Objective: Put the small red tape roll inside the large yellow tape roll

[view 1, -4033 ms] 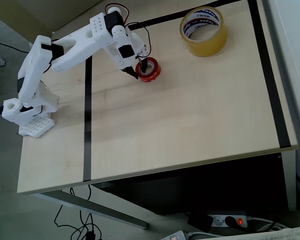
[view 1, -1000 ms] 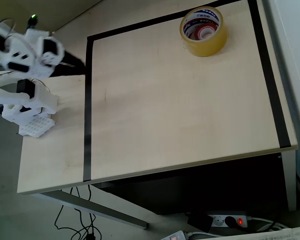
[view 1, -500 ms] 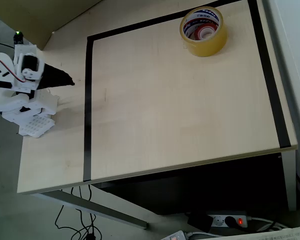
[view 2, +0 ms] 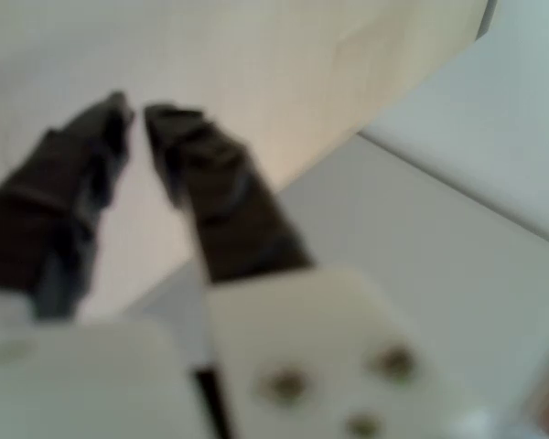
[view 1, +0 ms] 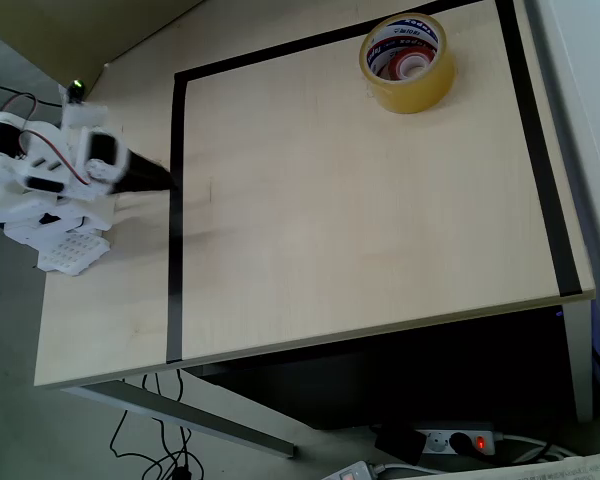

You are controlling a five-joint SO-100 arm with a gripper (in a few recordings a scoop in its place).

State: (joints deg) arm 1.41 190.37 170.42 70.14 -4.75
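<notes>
Pale wood table [view 1: 360, 230], black tape lines [view 1: 173, 220] marking rectangle on top. Large yellow tape roll [view 1: 408, 62] standing near far edge, small red tape roll [view 1: 409, 67] inside it. White arm base [view 1: 65, 245] at left edge.

Pale wood table [view 1: 360, 230] with black tape border [view 1: 173, 210] along left, top, right. Power strip [view 1: 448, 440], red light on, plus cables [view 1: 155, 450] on floor below front edge.
</notes>
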